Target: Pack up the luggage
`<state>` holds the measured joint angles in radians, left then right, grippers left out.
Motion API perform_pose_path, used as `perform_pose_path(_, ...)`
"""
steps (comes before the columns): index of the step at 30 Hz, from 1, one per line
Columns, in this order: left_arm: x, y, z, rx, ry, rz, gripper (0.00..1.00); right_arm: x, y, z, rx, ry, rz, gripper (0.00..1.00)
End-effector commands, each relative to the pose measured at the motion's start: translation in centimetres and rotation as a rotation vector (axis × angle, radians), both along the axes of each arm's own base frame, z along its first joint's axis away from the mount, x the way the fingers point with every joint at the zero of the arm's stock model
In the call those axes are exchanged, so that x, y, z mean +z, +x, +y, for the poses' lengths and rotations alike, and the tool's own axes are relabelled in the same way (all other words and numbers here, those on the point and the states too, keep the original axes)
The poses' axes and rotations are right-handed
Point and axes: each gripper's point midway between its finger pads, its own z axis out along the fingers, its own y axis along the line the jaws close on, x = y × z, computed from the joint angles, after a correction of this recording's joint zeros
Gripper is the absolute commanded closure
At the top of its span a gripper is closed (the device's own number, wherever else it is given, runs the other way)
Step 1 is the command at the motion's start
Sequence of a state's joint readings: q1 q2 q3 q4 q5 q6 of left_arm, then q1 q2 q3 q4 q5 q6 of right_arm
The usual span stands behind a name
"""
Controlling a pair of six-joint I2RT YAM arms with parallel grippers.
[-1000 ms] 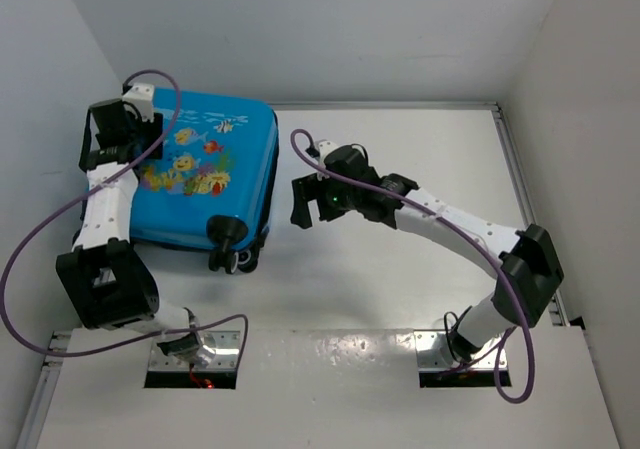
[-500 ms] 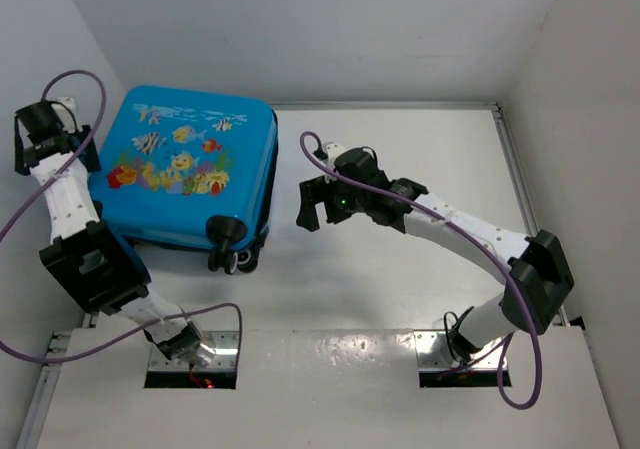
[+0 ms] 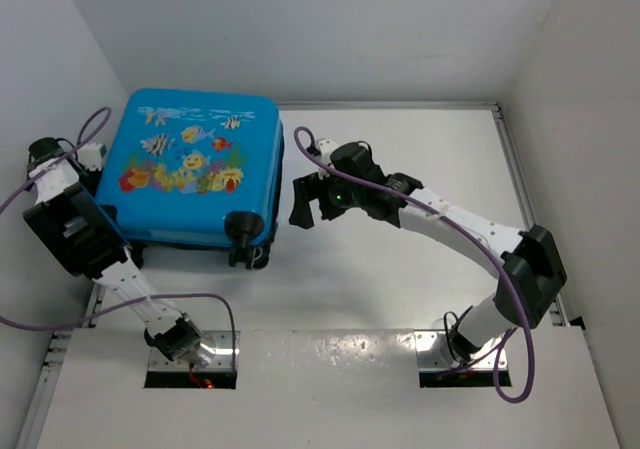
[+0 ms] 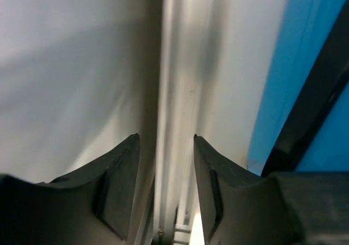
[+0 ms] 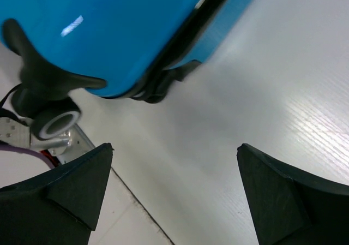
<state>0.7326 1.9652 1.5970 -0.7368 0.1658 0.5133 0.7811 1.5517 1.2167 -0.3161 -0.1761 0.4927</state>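
Observation:
The luggage (image 3: 195,174) is a bright-blue hard-shell suitcase with cartoon fish prints. It lies closed and flat at the back left of the table, its black wheels (image 3: 243,231) toward the front. My left gripper (image 3: 50,157) sits in the narrow gap between the luggage's left side and the wall. In the left wrist view the left gripper (image 4: 166,138) is slightly open and empty, with the blue shell (image 4: 283,65) to its right. My right gripper (image 3: 305,204) hovers right of the luggage. In the right wrist view it (image 5: 174,145) is wide open and empty above the table, near the shell (image 5: 125,27) and a wheel (image 5: 52,122).
White walls enclose the table on the left, back and right. A metal rail (image 3: 520,189) runs along the table's right edge. The wall and table-edge rail (image 4: 174,92) lie directly ahead of my left gripper. Metal mounting plates (image 3: 330,354) sit at the near edge.
My left arm swung off the luggage's back left corner to the gap by the left wall. The luggage shifted slightly right and turned. My right gripper stayed roughly in place.

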Motion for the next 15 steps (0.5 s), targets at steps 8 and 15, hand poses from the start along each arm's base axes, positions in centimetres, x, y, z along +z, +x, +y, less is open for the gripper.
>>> perform_pose_path(8, 0.3, 2.3, -21.1, -0.241, -0.3, -0.004, 0.52, 2.8, -0.7, -1.3, -0.044, -0.012, -0.03, 0.02)
perform_pose_path(15, 1.1, 3.3, -22.6, -0.22, -0.29, -0.031, 0.3, 0.8, 1.4, -4.2, -0.106, -0.264, -0.173, 0.02)
